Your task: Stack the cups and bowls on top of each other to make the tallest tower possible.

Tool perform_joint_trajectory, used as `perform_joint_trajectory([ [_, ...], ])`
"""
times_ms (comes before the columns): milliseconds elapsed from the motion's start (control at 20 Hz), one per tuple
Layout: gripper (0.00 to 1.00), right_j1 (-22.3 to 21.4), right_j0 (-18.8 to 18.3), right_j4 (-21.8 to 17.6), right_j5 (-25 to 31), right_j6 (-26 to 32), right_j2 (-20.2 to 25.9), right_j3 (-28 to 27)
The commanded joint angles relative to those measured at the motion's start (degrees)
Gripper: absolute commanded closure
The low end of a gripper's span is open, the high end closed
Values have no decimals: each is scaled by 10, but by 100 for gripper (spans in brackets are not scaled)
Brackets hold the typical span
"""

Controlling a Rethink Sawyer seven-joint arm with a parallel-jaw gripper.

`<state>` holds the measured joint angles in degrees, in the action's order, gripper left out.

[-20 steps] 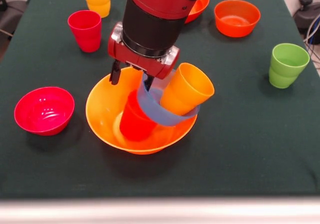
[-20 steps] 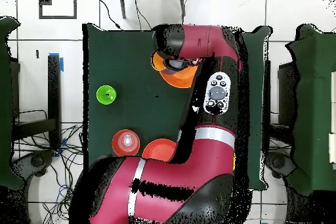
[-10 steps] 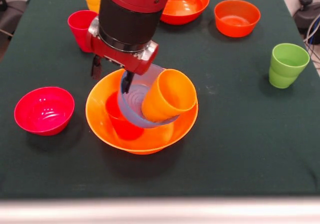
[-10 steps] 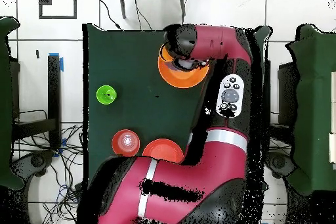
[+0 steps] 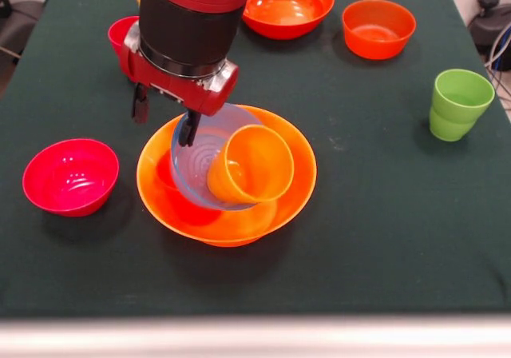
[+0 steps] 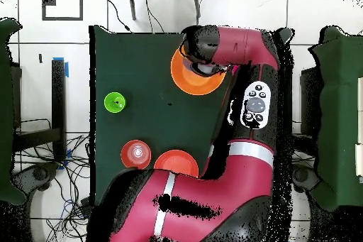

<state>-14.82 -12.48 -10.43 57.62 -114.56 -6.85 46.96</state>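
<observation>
Toppled orange cup [image 5: 249, 165] and light blue bowl [image 5: 201, 166] now lie lower in large orange bowl [image 5: 295, 184].

Even, bright light falls from above. On the dark green surface [image 5: 383, 238] shadows are soft and short, lying just under the large orange bowl [image 5: 279, 206] and beside the green cup [image 5: 457, 104]. Small white glints mark the magenta bowl [image 5: 70, 176] and the light blue bowl [image 5: 196, 166]. The front view's bottom edge is a pale blurred band.
</observation>
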Motion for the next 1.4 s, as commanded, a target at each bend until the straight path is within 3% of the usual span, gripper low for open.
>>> perform_joint_trajectory([
  [50, 0, 5, -8, -37, 10, 174, 71, 58],
  [700, 0, -4, -20, -44, -6, 189, 77, 75],
  [950, 0, -20, -46, -47, -19, 230, 91, 96],
  [1300, 0, -18, -60, -54, -29, 236, 101, 99],
  [1350, 100, -19, -59, -54, -29, 234, 100, 102],
  [1400, 100, -21, -59, -54, -33, 234, 100, 105],
])
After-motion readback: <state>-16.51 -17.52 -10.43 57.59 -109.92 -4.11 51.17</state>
